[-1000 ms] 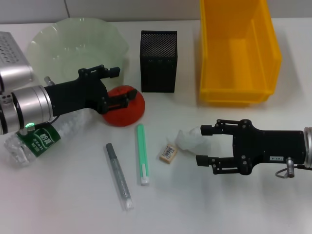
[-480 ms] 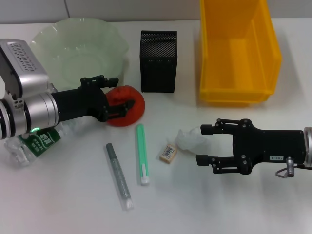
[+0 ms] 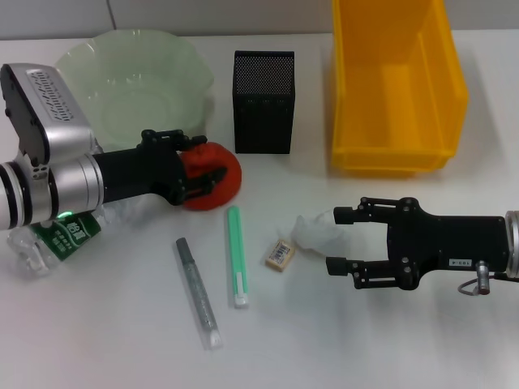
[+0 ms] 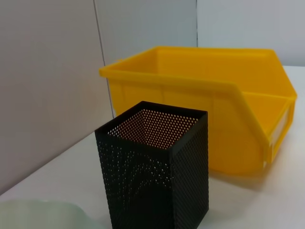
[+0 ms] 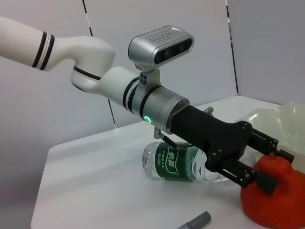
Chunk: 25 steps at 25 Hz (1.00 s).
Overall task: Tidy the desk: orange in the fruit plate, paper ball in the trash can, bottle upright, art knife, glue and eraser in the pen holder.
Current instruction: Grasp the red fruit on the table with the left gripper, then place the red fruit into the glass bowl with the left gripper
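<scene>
- We see our left gripper (image 3: 204,162) with its jaws open around the orange (image 3: 212,177), which sits on the surface beside the fruit plate (image 3: 130,81).
- Our right gripper (image 3: 345,241) hangs with jaws spread wide, the paper ball (image 3: 319,230) just beyond them.
- The bottle (image 3: 57,233) lies on its side under our left arm.
- The eraser (image 3: 279,254) lies near the paper ball.

Lab/office test bench: white table (image 3: 365,348) w/ grey partition panels (image 5: 267,52) behind.
</scene>
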{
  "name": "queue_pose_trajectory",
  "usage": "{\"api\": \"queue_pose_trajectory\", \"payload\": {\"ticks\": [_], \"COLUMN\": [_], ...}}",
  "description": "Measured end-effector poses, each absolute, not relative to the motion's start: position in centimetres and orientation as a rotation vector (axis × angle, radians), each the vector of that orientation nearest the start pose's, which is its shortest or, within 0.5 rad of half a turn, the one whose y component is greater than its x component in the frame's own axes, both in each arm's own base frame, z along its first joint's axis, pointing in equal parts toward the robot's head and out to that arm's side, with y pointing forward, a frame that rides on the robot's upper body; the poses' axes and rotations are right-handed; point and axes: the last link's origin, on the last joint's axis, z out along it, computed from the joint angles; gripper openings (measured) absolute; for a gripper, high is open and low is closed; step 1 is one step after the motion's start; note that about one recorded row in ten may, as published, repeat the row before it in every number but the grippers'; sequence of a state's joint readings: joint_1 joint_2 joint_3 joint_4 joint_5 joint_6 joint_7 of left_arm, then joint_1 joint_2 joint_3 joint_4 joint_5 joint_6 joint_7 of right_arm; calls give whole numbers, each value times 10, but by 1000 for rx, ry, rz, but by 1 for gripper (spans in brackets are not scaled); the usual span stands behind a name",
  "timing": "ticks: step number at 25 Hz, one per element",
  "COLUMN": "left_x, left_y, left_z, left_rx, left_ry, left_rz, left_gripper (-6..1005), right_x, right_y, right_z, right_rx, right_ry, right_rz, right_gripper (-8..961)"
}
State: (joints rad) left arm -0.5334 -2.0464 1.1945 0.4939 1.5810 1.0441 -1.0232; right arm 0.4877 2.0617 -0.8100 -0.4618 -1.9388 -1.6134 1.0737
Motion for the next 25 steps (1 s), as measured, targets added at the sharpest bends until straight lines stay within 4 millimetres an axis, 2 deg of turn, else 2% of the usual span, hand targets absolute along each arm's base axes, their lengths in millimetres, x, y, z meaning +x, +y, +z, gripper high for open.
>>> {"api": "queue_pose_trajectory", "payload": {"ticks": [1,6,9,15,19,21,25], "left_x": [-274,-274,-274,-272,-269,-263,-265], "left_y": [359,360,360,356,354,349,349], "left_z": [-51,-50,-50,-47,-42,-17,1], "left_rx": [-2614,-2620,-2617,-2623,-2618,-2546,-2429], "left_ry": [-291,-284,-290,-305,-318,-362,-410], "left_rz": [-370,-356,-362,-419,-482,-717,-850], "left_gripper": [745,564,314,204,187,179,162], "right_x": [273,273,273,273,273,273,274], "right_y": [286,286,286,286,286,285,285], "right_z": [-36,-36,-36,-36,-36,-36,-36], "right_rx": [-2876,-2876,-2875,-2875,-2875,-2876,-2877], "right_ry": [408,410,412,414,415,417,418], "right_rz": [770,774,776,777,777,779,781], "right_gripper": [764,764,763,763,763,763,763]}}
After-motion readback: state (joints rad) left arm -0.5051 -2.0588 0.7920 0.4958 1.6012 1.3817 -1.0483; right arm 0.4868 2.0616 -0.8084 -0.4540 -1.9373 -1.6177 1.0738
